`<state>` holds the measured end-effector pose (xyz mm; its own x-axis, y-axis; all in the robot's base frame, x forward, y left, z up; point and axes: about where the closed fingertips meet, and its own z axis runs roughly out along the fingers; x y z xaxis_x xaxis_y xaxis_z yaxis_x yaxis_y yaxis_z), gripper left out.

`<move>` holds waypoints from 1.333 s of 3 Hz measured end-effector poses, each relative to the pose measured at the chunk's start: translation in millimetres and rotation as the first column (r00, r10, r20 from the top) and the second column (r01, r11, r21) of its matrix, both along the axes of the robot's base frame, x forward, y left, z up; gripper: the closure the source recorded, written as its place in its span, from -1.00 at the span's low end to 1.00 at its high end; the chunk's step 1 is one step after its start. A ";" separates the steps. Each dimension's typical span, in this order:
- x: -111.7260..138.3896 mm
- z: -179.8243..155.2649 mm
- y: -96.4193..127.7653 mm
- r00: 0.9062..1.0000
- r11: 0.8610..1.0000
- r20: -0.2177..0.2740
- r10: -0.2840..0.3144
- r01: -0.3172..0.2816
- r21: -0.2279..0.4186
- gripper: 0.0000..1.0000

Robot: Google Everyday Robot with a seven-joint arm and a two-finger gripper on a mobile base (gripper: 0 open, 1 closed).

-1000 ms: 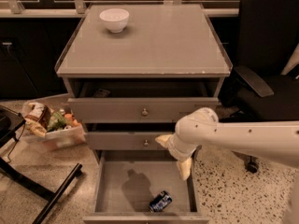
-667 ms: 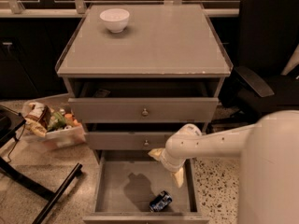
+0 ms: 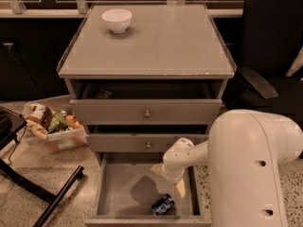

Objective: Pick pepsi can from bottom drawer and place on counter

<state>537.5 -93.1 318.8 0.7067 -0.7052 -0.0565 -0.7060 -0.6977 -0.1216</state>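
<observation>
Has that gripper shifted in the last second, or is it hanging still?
Yes. The gripper has moved down and slightly left, from beside the middle drawer's front into the bottom drawer, closer to the pepsi can, which stayed put.

I have one camera, set high in front of the cabinet and tilted down at it, so the counter [image 3: 156,46] fills 12 o'clock and the open bottom drawer [image 3: 118,188] sits at 6 o'clock. The arm's white bulk looms very near at 4 o'clock. The gripper [image 3: 168,178] hangs over the drawer just right of 6 o'clock, its fingers spread.
</observation>
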 end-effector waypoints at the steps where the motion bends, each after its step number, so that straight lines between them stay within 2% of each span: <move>1: 0.0 0.0 0.0 1.000 1.000 0.000 0.000 0.000 0.000 -1.00; 2: 1.2 -14.8 3.2 0.999 1.000 -0.029 0.017 -0.016 0.026 -1.00; 3: 1.5 -50.2 18.3 0.995 0.993 -0.061 0.084 -0.078 0.092 -1.00; 4: -2.1 -84.9 30.2 0.986 0.978 -0.088 0.144 -0.129 0.165 -1.00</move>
<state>535.3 -62.8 233.9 0.7809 -0.5790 -0.2343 -0.6195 -0.7658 -0.1724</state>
